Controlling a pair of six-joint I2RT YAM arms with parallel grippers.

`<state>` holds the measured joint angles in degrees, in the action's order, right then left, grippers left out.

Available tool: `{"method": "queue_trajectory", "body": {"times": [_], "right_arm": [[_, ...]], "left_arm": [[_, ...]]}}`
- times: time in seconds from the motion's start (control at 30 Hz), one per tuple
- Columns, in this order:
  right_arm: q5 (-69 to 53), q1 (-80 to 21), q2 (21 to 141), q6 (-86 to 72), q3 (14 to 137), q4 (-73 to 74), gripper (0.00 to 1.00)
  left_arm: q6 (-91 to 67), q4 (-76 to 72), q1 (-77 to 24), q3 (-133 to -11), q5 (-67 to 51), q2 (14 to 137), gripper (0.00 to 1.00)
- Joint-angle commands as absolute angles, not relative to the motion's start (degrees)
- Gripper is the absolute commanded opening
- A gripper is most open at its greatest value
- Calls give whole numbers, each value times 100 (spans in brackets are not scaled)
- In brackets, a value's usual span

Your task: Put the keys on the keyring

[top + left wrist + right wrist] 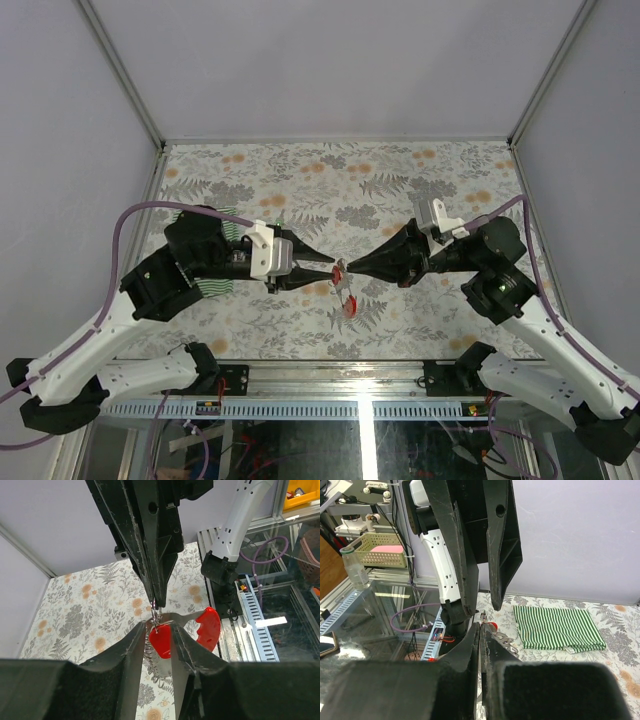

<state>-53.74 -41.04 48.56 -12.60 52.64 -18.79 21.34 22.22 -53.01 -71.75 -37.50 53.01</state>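
left gripper [159,629] is closing on a red-tagged key [160,644], with the tag right between its fingers [131,655]. right gripper [156,600] is clenched tight and meets it nose to nose, tips pinching the tiny keyring [156,614] just above that tag, as far as i can tell. a second red-tagged key [209,626] hangs just beside the left fingers, blade pointing in at the ring. green-and-white striped cloth [557,627] lies flat on the floral table [400,180] back behind the left gripper, well apart from the tips.
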Motion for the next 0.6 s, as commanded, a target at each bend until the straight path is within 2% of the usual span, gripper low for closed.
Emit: {"method": "queue_trajectory", "body": {"times": [0.0, 0.3, 0.57], "right_arm": [[-5457, -4135, 4720, -1361, 5579, -2347, 0], [-5472, -4139, 4718, -1376, 5547, -2386, 0], [-5460, -4136, 4676, -1386, 5539, -2391, 0]], "left_arm": [[2144, 1958, -5325, -7188, -3930, 5354, 27], [2157, 1951, -5331, -7249, -3904, 5428, 24], [2161, 1978, -5328, -7284, -3846, 5451, 10]]}}
